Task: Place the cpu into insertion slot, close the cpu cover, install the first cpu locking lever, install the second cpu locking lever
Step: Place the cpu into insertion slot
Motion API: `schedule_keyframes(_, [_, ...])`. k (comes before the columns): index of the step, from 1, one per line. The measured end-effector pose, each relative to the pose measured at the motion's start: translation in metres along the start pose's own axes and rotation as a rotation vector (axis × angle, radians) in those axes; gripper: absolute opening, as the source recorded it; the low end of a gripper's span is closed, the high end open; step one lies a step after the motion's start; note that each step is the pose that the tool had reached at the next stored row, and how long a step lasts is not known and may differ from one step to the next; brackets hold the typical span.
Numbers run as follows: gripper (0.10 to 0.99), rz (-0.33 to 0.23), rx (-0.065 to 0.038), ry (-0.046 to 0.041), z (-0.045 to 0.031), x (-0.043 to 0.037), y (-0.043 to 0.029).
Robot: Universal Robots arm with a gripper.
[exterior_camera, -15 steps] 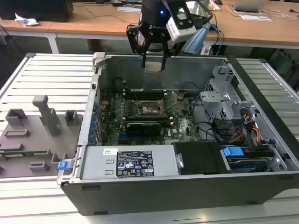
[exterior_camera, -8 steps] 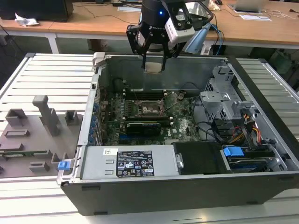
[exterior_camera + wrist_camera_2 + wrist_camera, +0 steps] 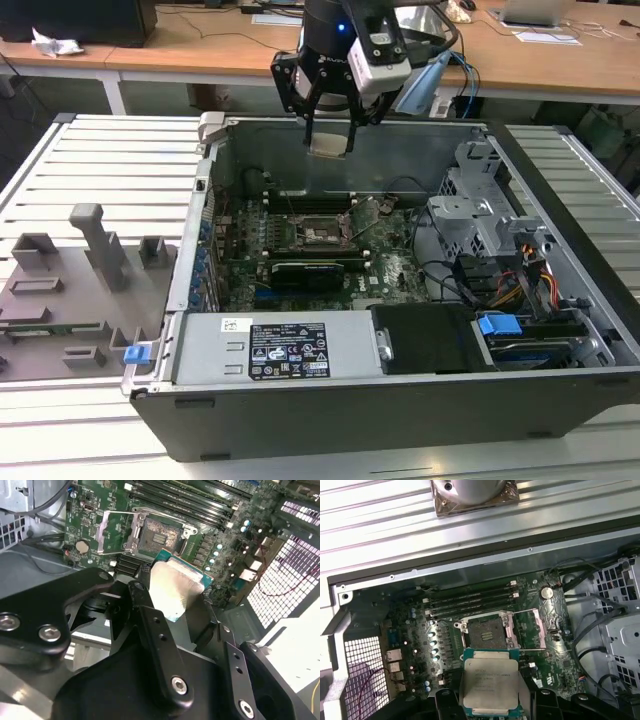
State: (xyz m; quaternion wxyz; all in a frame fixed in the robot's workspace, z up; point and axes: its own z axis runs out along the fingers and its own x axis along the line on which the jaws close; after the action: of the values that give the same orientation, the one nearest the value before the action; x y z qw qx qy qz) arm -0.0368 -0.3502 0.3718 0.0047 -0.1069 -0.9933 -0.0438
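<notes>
High over the case (image 3: 400, 410), the cpu (image 3: 330, 147) hangs clamped by its edges in the end effector (image 3: 331, 138). We judge that the slot (image 3: 325, 232) lies well below it on the board (image 3: 395, 262), uncovered, its cover (image 3: 103, 530) swung open beside it.

I hang over a wide table (image 3: 110, 160) made of long pale slats with grooves between them. A big open computer case (image 3: 400, 410) lies flat on it. In the exterior view the slats show on both sides of the case and in front of its near wall. On the exterior view's left, just beside the case, lies a flat grey tray (image 3: 50, 300) with grey blocks and posts standing on it. A small blue piece (image 3: 137, 353) sits at the tray's corner nearest the case.
</notes>
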Motion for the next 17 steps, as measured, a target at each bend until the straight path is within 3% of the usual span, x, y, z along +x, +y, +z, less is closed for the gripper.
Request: schedule_keyframes(17, [0.529, 0.108, -0.002, -0.0094, 0.0003, 0.0, 0.0])
